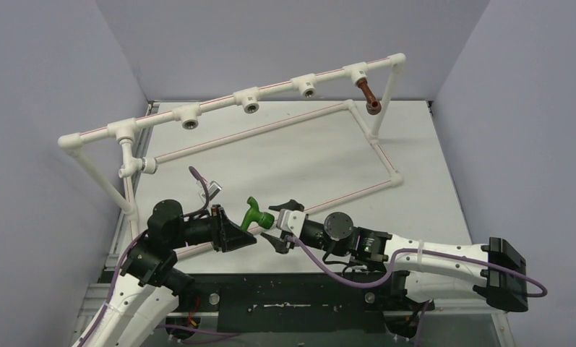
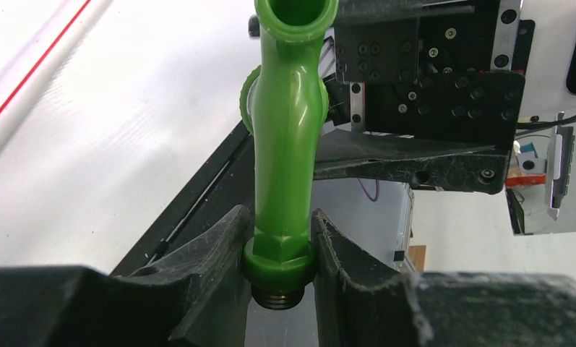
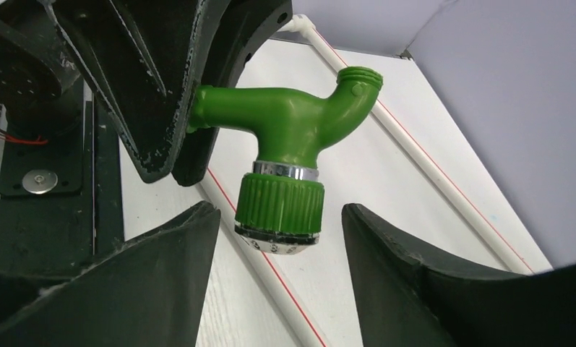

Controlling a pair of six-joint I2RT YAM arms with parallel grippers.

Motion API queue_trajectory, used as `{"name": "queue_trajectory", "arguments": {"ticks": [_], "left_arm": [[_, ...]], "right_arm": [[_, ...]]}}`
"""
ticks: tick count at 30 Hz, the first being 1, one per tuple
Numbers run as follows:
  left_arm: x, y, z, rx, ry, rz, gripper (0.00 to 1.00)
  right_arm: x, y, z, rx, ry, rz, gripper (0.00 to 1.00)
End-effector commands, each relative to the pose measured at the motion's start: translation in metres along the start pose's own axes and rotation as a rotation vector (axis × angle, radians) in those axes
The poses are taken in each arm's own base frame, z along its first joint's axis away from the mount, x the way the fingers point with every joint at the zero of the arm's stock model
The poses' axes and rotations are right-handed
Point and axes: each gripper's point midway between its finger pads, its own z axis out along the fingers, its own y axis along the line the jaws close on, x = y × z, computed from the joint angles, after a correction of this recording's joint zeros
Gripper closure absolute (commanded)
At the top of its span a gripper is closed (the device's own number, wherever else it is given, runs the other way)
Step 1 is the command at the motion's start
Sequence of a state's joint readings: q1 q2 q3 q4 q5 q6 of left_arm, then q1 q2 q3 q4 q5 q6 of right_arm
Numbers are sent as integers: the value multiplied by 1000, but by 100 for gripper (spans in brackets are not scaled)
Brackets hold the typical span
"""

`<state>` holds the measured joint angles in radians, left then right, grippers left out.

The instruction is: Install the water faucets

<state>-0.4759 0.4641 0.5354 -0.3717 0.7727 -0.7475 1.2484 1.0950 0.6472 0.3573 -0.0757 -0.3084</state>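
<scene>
Item one: a glossy bright green plastic faucet [image 1: 256,214], with a bent neck, an open threaded spout mouth, a ribbed round knob rimmed in chrome, a hexagonal collar and a short metal threaded stub. It was held in the air over the near part of the white table [image 1: 292,159], between the two arms. The left hand [image 1: 243,233] was clamped on the collar, its two scuffed black fingers [image 2: 212,267] pressed to either side with the metal stub showing just below them. The right hand [image 1: 279,224] stood spread wide, its two black fingers [image 3: 162,275] flanking the ribbed knob with a gap on each side and touching nothing. Item two: a reddish-brown plastic faucet [image 1: 369,97] of the same bent form, hanging spout-down from the rightmost tee of the upper rail, well apart from the hands. Item three: a white plastic pipe frame [image 1: 220,103], made of round tubing with a thin red stripe and joined by elbows and tees, with an upper rail on slanted posts over a base loop lying on the table. Three tee sockets [image 1: 250,105] along the rail stood open, each with a metal-lined mouth facing the arms. Faucets counted: three, with a white one on the leftmost tee. Hands counted: two. Bare table lay between the hands and the rail. Plain lilac-grey walls [image 1: 53,87] closed the left, far and right sides, and the frame's left posts stood close to the left table edge.
</scene>
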Motion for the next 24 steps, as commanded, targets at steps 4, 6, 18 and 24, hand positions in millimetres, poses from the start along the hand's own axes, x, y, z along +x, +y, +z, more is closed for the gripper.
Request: {"name": "queue_trajectory", "arguments": {"ticks": [4,6,18,24], "left_arm": [[-6,-18,-2,77,-14,60,100],[-4,-16,-2,78,-5,51,100],[11,-22,-4,139,62,24,100],[15,-28,-7,168,91,37,100]], "right_arm": [[-21,-14,-20,-23,-85,-11,27],[-23,-17,-27,-48,-107,-2,26],[-50,-22,-44,-108,-182,143,21],[-69,-9,-29,-236,-168,343,30]]}}
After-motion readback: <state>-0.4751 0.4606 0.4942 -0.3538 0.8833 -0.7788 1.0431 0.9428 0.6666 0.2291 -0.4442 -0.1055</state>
